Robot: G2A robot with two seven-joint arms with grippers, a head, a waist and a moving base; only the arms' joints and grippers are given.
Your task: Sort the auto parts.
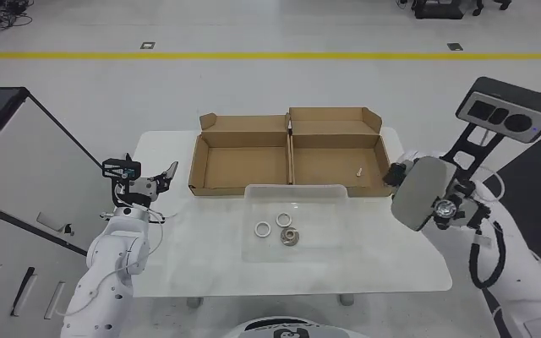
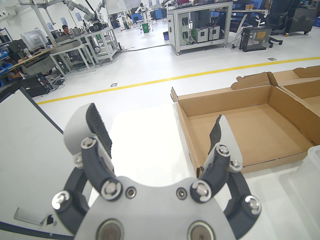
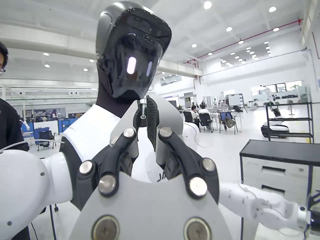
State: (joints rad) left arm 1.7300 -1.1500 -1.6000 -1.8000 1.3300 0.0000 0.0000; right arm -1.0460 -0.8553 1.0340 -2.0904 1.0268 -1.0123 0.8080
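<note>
Two arms flank my worktop (image 1: 186,270). Left end effector (image 2: 155,112): held low, spread wide, beside the left box (image 2: 250,131). Right end effector (image 3: 144,106): raised, angled upward, pinching a small threaded part (image 3: 143,113). I see a ring (image 1: 264,228), a second ring (image 1: 284,220) and a hub (image 1: 290,237) in the clear tray (image 1: 338,245).

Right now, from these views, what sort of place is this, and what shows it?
Likely a robotics lab or factory test hall: robot arms mounted on frames, an equipment rack with control boxes, and a yellow floor line marking off the work area.
</note>
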